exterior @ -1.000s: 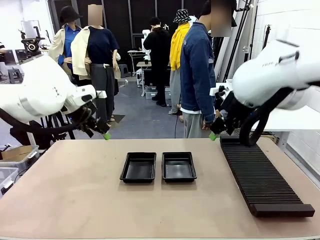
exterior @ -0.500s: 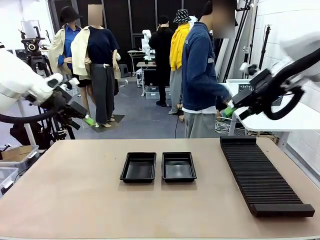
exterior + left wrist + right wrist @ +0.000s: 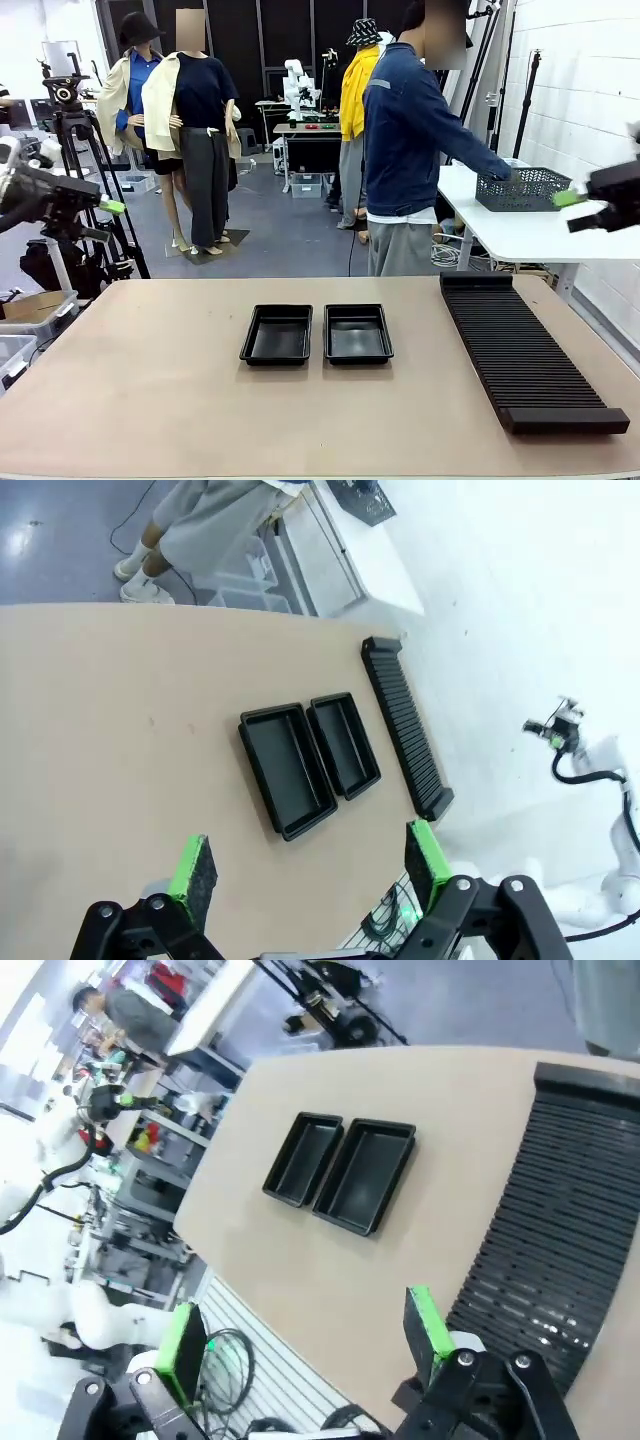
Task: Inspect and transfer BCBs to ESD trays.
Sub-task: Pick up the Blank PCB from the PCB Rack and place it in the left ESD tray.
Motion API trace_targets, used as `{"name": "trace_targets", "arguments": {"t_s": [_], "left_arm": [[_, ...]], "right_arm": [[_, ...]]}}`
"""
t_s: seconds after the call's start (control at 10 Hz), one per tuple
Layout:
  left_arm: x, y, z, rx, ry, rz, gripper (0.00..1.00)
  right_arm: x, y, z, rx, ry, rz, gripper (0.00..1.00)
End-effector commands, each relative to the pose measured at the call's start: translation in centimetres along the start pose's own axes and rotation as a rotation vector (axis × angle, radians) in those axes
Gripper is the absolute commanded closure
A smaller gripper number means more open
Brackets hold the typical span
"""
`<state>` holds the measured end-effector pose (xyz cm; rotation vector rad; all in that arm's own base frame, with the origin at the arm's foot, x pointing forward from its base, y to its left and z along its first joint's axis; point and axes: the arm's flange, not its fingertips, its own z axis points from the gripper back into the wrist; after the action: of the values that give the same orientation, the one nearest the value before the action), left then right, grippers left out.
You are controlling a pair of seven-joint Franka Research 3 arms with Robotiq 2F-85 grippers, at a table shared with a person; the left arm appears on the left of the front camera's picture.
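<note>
My left gripper [image 3: 310, 865] hangs high at the left edge of the front view, off the side of the light brown wooden table [image 3: 150, 400]. In the left wrist view its green pads [image 3: 190, 868] stand spread wide apart at the bottom, with the tabletop showing in the gap. My right gripper [image 3: 305, 1338] hangs high at the right edge of the front view, up and to the right of the far end of a long black ribbed slotted rack [image 3: 525, 350]. Its fingers are spread wide too and grip nothing.

A shallow black rectangular plastic tray [image 3: 277, 334] lies flat at the middle of the front view. Its twin black tray [image 3: 358, 333] lies just beside it to the right, long sides parallel, with a thin strip of table between them. Both show bare glossy floors. The rack lies well apart from them, along the right side of the table.

At the far side, upper middle of the front view, a person in a blue denim jacket [image 3: 405, 140] stands turned toward the right. One arm reaches to a dark mesh basket [image 3: 530, 188] on a white side table [image 3: 500, 228].
</note>
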<state>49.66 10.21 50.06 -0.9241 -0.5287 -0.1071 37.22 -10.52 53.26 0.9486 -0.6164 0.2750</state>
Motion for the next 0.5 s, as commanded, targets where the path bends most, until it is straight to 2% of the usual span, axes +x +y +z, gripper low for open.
{"name": "trace_targets", "arguments": {"t_s": [0.0, 0.2, 0.4], "left_arm": [[-0.9, 2.5, 0.4, -0.097, -0.018, 0.014, 0.00], [-1.7, 5.5, 1.7, -0.192, -0.053, 0.048, 0.00], [-2.8, 6.4, 2.5, -0.216, -0.076, 0.048, 0.00]], "right_arm": [[-1.3, -4.1, 1.3, 0.114, -0.039, -0.025, 0.00], [-2.9, -7.4, 3.4, 0.209, -0.096, -0.038, 0.00], [-4.5, -10.6, 4.7, 0.303, -0.145, -0.057, 0.00]]}}
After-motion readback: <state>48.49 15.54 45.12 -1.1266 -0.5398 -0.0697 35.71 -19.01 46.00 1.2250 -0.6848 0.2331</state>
